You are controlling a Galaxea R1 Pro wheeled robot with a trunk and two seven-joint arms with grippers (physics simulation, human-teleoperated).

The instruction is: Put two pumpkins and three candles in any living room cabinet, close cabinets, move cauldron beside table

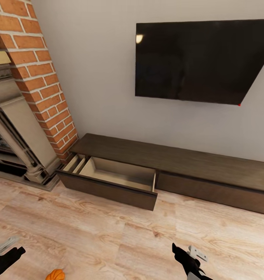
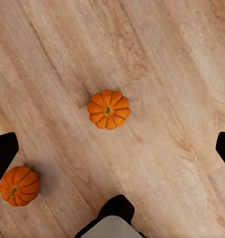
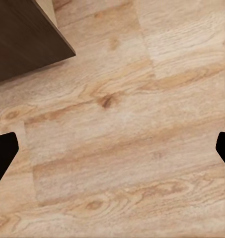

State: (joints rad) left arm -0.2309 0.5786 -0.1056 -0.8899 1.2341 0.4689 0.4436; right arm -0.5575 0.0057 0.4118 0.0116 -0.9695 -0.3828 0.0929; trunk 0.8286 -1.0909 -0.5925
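Two orange pumpkins lie on the wood floor (image 2: 157, 74) under the left gripper (image 2: 112, 144). In the left wrist view one pumpkin (image 2: 109, 109) sits stem up between the spread black fingertips (image 2: 4, 151), touching neither; the other pumpkin (image 2: 20, 186) rests on the boards just beside one fingertip. The left gripper is wide open and holds nothing. In the head view one pumpkin (image 1: 55, 275) peeks in at the bottom edge, well apart from the cabinet (image 1: 178, 159).

The cabinet, a long low dark-brown console, stands against the pale wall below a black television (image 1: 201, 62). Its drawer (image 1: 116, 179) nearest the brick fireplace (image 1: 34, 89) is pulled out, showing a bare beige inside; the neighbouring drawer front (image 1: 213, 192) is shut.

The right gripper (image 3: 112, 148) hangs over bare floor near the pulled-out drawer's corner (image 3: 28, 39), its fingers far apart and holding nothing.
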